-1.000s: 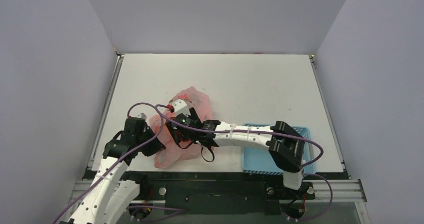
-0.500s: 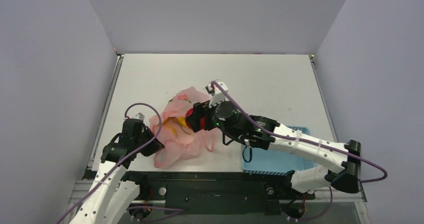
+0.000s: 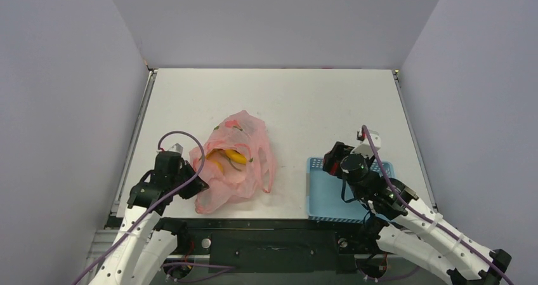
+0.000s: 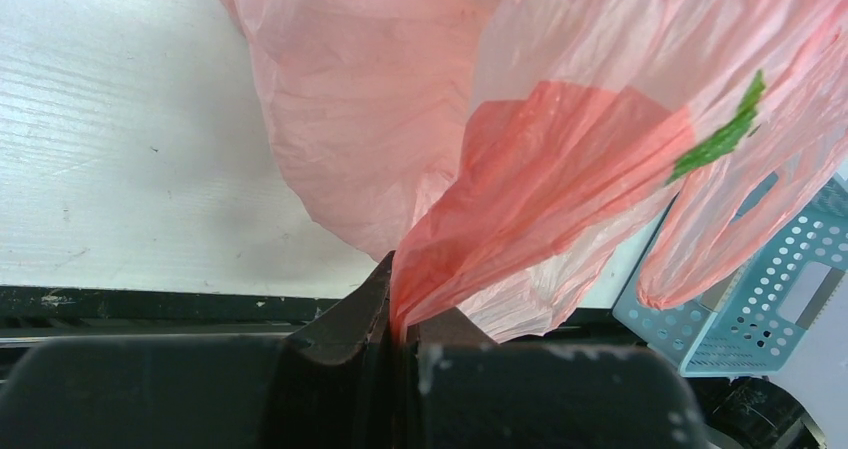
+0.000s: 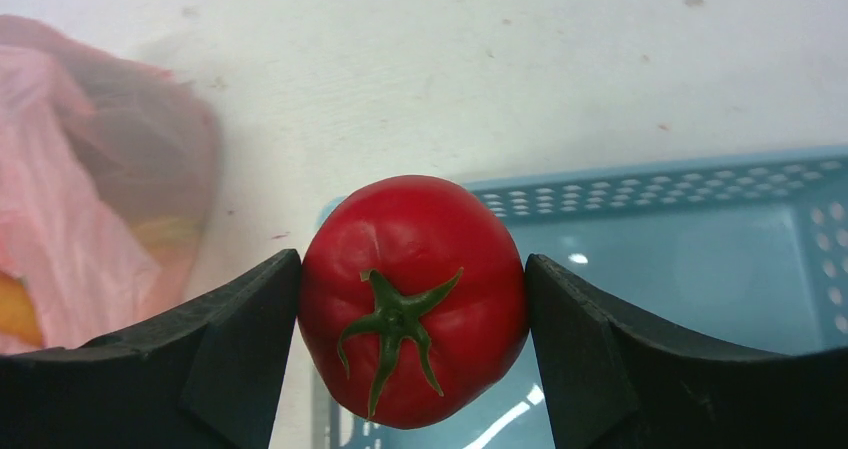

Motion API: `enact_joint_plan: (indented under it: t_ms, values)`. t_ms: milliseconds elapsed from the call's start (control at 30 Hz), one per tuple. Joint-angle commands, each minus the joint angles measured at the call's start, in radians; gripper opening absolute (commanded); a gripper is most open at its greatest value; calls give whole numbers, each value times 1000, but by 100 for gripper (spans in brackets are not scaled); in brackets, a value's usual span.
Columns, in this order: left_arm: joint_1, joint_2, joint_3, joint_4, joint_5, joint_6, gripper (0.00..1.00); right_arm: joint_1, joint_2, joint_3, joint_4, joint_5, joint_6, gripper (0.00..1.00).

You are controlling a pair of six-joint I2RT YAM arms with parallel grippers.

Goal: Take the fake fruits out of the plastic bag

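1. Your left jaws are clamped on the plastic bag's (image 4: 560,159) near edge.
2. Your right jaws grip the red tomato (image 5: 413,299) above the blue basket's (image 5: 700,259) corner.
3. Farther out, the bag lies on the worktop (image 3: 304,101), probably with bananas (image 3: 231,157) inside.

So the whole thing sits on a white table (image 3: 317,101), matte top with a few small scuffs and dark specks if you look close. Three plain walls box it in: the back wall (image 3: 273,18) behind the table's far edge, and the left wall (image 3: 57,107) and right wall (image 3: 482,107) along its sides, all a pale lavender-grey. Silver metal rails (image 3: 134,145) trim the table's side edges, and an aluminium frame (image 3: 438,239) runs along its near edge. Lighting's soft and even, shadows on the table are faint.
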Motion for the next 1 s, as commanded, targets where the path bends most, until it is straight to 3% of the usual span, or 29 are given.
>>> enact_joint_plan:
  t_ms: [0,267,500,567,800,900,967]
  values:
    - [-3,-10,11,23,-4,-5,0,-55,-59,-56,-99,85,121,0]
    - [-3,5,14,27,-3,-2,0,-93,68,-136,17,-124,158,0]
    - [-3,2,12,26,-2,-4,0,-93,141,-230,154,-146,162,0]
    - [-4,6,12,24,-1,-2,0,-92,167,-237,187,-153,154,4]
    - [-4,3,12,18,4,-2,0,-93,210,-274,255,-153,149,31]
    - [-4,4,12,25,26,-1,0,-91,187,-283,251,-146,144,56]
    - [-5,8,19,25,40,-1,0,-90,162,-286,245,-151,141,67]
